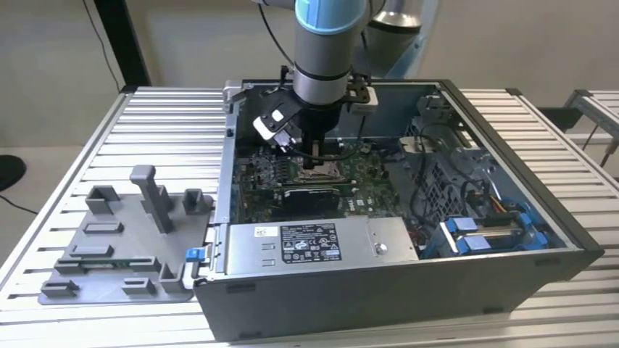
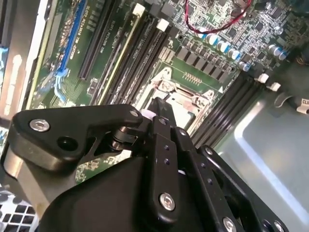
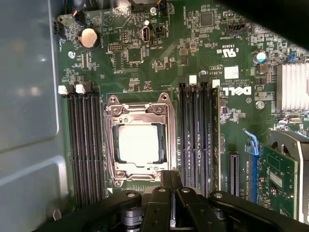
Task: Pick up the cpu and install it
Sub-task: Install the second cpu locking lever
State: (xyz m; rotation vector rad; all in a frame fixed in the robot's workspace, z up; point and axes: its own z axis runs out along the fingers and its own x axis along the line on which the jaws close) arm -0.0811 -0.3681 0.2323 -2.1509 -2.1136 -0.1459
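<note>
Cpu, as I see it in the first wrist view, lies flat in the socket on the green board, its pale silvery top framed by the metal bracket. My pincer hangs just over the near edge of that socket with its fingers drawn together and nothing between them; it is clenched on air, apart from the chip. Black memory slots run along both sides of the socket, and a round coin battery sits further up the board. In the second wrist view a red wire loops across the board beyond the socket.

In the exterior view my arm reaches down into an open computer case, whose walls hem it in. A silver labelled box fills the near side of the case, with blue clips toward the exterior view's right. A grey tray with upright blocks lies on the ribbed metal worktop toward the exterior view's left. Behind is a plain pale wall.
</note>
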